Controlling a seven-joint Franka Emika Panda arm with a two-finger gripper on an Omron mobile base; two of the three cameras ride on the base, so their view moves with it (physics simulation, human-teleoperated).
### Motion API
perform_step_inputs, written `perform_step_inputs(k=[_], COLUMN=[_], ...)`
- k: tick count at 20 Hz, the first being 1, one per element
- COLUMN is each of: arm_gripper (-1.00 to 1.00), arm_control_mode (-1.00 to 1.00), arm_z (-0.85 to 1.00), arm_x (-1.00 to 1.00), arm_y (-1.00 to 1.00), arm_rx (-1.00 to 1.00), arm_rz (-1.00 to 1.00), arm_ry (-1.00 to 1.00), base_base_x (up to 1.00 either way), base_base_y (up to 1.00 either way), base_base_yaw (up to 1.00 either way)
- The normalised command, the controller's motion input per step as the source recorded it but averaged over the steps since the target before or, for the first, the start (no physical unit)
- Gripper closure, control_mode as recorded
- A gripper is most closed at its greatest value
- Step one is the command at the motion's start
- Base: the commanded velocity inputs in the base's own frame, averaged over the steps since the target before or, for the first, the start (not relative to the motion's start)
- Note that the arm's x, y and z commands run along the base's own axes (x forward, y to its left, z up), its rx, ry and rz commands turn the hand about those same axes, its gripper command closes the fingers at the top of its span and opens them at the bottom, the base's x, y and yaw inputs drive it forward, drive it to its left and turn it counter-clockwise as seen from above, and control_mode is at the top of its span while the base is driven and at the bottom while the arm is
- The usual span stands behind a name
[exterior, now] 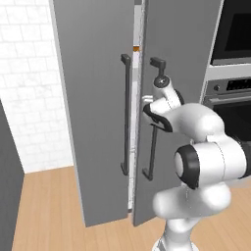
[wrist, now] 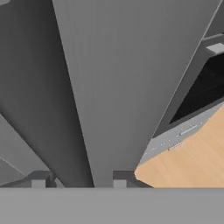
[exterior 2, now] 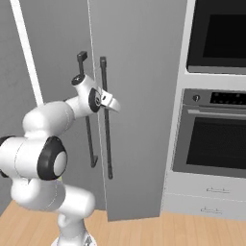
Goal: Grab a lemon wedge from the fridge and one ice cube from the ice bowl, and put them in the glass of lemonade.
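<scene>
Fridge point(exterior: 98, 112) stands right before my pincer point(wrist: 78, 183), the right one of its two tall grey doors ajar, my fingertips point(wrist: 38, 183) spread near the right door's dark bar handle point(exterior: 153, 120), gripping nothing. Left base view shows a white gap between the doors; right base view shows the oven point(exterior 2: 216, 129) beside it.

Base views behind arm, left and right, both facing fridge point(exterior: 98, 122) doors; hand view close against door.
</scene>
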Motion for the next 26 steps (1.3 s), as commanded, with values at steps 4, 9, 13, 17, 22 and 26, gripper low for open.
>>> perform_step_inputs(k=[4, 9, 13, 17, 22, 26], arm_gripper=[1.00, 1.00, 1.00, 1.00, -1.00, -1.00], arm_control_mode=[-1.00, -1.00, -1.00, -1.00, -1.00, -1.00], arm_z=[0.00, 0.00, 0.00, 0.00, 0.27, 0.85], arm_x=[-0.73, -0.72, -0.72, -0.43, -0.36, -1.00], arm_y=[-1.00, -1.00, -1.00, -0.96, -0.09, 0.28], arm_rx=[0.02, 0.06, 0.08, 0.06, 0.00, 0.00], arm_rz=[-0.16, -0.13, -0.13, -0.16, -0.10, 0.00], arm_ry=[0.05, 0.01, 0.00, 0.03, 0.03, -0.04], base_base_x=[0.00, 0.00, 0.00, 0.00, 0.00, 0.00], base_base_y=[0.00, 0.00, 0.00, 0.00, 0.00, 0.00], base_base_yaw=[0.00, 0.00, 0.00, 0.00, 0.00, 0.00])
